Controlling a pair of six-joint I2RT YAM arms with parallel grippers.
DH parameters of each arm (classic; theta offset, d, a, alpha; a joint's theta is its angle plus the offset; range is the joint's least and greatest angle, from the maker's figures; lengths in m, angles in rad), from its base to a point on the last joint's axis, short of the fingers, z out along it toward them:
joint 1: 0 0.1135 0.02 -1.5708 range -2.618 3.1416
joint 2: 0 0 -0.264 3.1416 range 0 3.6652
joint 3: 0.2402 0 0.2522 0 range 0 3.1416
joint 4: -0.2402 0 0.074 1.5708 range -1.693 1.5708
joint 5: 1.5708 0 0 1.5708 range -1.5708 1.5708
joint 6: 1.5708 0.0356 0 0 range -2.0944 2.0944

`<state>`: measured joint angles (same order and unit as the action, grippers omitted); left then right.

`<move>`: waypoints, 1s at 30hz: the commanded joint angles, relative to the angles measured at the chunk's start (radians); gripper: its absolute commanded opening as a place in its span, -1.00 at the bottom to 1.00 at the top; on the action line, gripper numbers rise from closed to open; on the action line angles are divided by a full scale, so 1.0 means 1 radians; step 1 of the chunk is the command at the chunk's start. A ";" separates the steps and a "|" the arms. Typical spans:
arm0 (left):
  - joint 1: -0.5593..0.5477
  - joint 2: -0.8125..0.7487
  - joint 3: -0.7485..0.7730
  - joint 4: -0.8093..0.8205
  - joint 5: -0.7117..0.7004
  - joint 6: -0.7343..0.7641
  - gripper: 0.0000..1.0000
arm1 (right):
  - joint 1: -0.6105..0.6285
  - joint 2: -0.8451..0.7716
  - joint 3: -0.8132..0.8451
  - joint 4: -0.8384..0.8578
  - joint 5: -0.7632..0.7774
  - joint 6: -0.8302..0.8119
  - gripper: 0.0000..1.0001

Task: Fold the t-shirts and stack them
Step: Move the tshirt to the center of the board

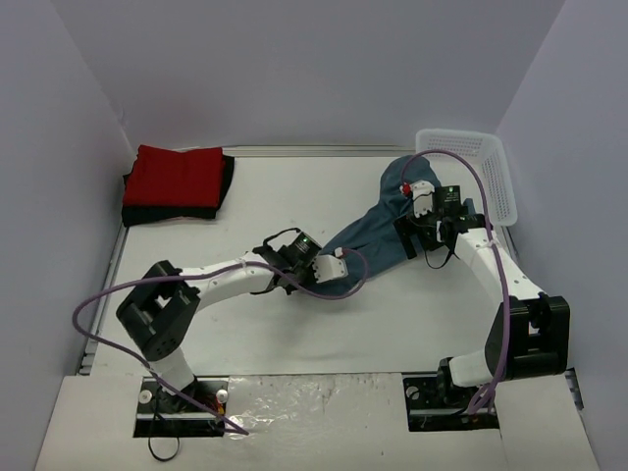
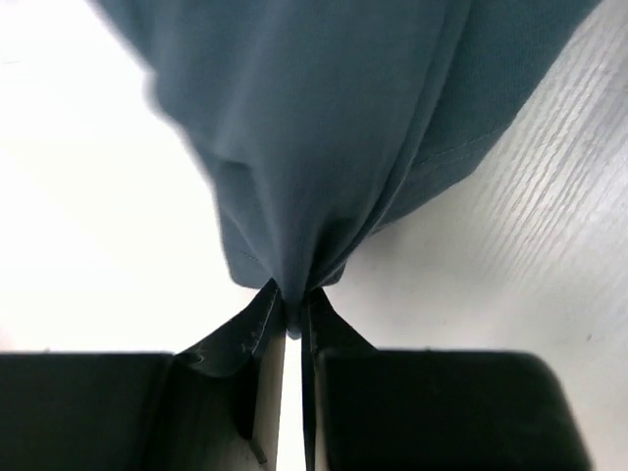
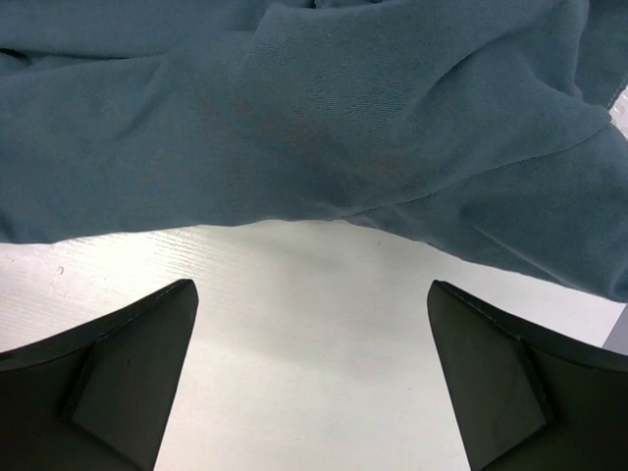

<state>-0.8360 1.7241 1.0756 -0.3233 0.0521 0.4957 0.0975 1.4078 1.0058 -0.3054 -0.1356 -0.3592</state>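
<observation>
Table (image 1: 245,211) of white, faintly grained board carries the slate-blue t-shirt (image 1: 378,231), a soft crumpled length running from mid-table toward the white lattice basket (image 1: 491,172) at far right, its far end hidden behind the right arm. In the far left corner the red t-shirt (image 1: 177,175) lies folded on the black t-shirt (image 1: 132,211), of which only a rim shows. The left gripper (image 2: 289,306) pinches a gathered hem of the blue cloth; the right gripper (image 3: 309,285) hangs spread wide over bare board beside the shirt's edge.

Plain slate-blue t-shirt (image 1: 365,234); bright red t-shirt (image 1: 177,175); black t-shirt (image 1: 227,182) — white lattice basket (image 1: 461,144), white table (image 1: 294,334)
</observation>
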 commanded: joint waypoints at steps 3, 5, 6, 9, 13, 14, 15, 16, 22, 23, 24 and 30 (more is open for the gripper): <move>0.066 -0.266 0.064 -0.026 -0.112 0.015 -0.95 | -0.027 -0.039 0.005 0.003 0.024 0.022 1.00; 0.081 -0.363 0.078 -0.022 -0.148 0.035 -0.95 | -0.030 -0.043 0.013 0.006 0.030 0.028 1.00; 0.084 -0.392 0.076 -0.007 -0.176 0.049 -0.95 | -0.031 -0.041 0.014 0.006 0.036 0.029 1.00; 0.100 -0.500 0.053 0.046 -0.253 0.073 -0.95 | -0.036 -0.040 0.013 0.009 0.039 0.032 1.00; 0.167 -0.560 0.050 0.043 -0.267 0.035 -0.95 | -0.039 -0.033 0.016 0.012 0.037 0.034 1.00; 0.172 -0.564 0.044 0.047 -0.288 0.035 -0.95 | -0.039 -0.030 0.022 0.012 0.039 0.034 1.00; 0.178 -0.567 0.037 0.058 -0.294 0.035 -0.95 | -0.038 -0.029 0.024 0.012 0.039 0.035 1.00; 0.184 -0.574 0.032 0.059 -0.297 0.030 -0.95 | -0.038 -0.027 0.025 0.011 0.039 0.035 1.00; 0.242 -0.592 -0.019 0.119 -0.395 -0.012 -0.95 | -0.039 -0.040 0.039 0.014 0.044 0.032 1.00; 0.258 -0.595 -0.026 0.134 -0.441 -0.020 -0.95 | -0.039 -0.036 0.039 0.012 0.044 0.031 1.00; 0.267 -0.595 -0.028 0.141 -0.468 -0.037 -0.95 | -0.039 -0.033 0.042 0.012 0.042 0.029 1.00; 0.328 -0.613 -0.046 0.138 -0.508 -0.068 -0.95 | -0.038 0.023 0.088 0.014 0.065 0.028 1.00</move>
<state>-0.5289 1.1538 1.0336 -0.2268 -0.3740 0.4610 0.0647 1.4040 1.0344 -0.2958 -0.1024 -0.3374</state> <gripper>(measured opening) 0.065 0.999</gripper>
